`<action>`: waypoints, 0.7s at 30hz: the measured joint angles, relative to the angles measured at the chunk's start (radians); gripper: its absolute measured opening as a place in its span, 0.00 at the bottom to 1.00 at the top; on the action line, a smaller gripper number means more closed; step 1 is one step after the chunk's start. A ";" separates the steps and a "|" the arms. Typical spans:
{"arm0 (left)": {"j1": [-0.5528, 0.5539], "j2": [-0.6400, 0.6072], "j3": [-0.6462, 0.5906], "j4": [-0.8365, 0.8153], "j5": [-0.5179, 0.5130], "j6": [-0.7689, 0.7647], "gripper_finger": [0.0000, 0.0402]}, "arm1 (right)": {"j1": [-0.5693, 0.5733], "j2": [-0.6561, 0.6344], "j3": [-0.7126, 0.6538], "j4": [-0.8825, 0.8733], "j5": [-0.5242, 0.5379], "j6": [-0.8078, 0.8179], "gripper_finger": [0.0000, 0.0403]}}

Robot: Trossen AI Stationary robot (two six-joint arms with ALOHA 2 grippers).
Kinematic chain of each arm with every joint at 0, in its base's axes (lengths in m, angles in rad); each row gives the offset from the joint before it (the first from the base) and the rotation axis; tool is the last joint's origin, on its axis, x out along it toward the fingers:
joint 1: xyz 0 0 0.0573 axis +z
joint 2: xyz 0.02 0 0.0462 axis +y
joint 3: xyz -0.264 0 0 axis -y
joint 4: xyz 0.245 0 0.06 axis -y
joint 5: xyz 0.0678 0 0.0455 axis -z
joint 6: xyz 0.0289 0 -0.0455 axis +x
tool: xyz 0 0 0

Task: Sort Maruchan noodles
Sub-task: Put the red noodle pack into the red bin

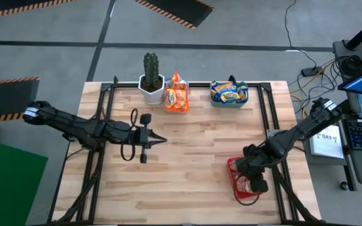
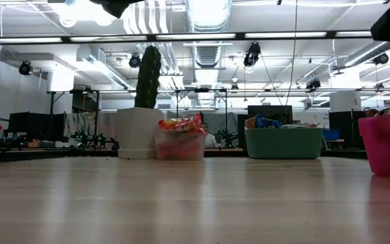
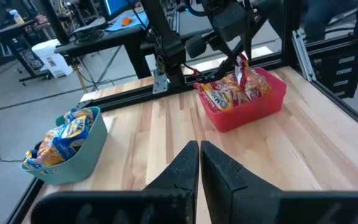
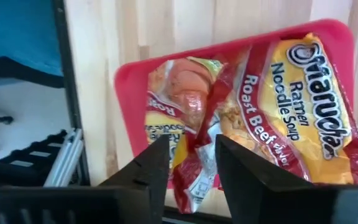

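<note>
Two red-and-yellow Maruchan noodles packets [image 4: 297, 106] [image 4: 179, 93] lie in the red bin [image 4: 129, 68] at the table's near right. My right gripper [image 4: 191, 163] hangs open just above them, pointing steeply down. Its fingers stand on either side of one packet's crumpled red end. At the far edge, orange packets [image 1: 176, 97] fill a clear bin [image 2: 179, 146], and blue-and-yellow packets [image 3: 61, 134] fill the teal bin [image 1: 229, 102]. My left gripper [image 1: 162, 139] is shut with nothing in it, held above the table's left middle and pointing right.
A cactus in a white pot [image 1: 151, 81] stands at the far edge, left of the clear bin. Black frame rails [image 1: 266, 107] run along the table's sides. Bare wood [image 1: 193, 163] lies between the two arms.
</note>
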 joint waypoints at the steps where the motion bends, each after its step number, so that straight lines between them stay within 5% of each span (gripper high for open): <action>1: 0.000 -0.005 -0.001 -0.002 0.000 0.000 0.00 | 0.004 -0.010 0.000 0.005 0.000 0.002 0.27; 8: 0.000 -0.026 -0.001 -0.052 0.000 -0.021 0.00 | 0.060 -0.015 0.000 0.100 -0.009 0.003 0.04; 21: 0.000 -0.016 -0.003 -0.061 0.000 -0.042 0.00 | 0.089 0.147 -0.079 0.108 0.077 -0.192 0.02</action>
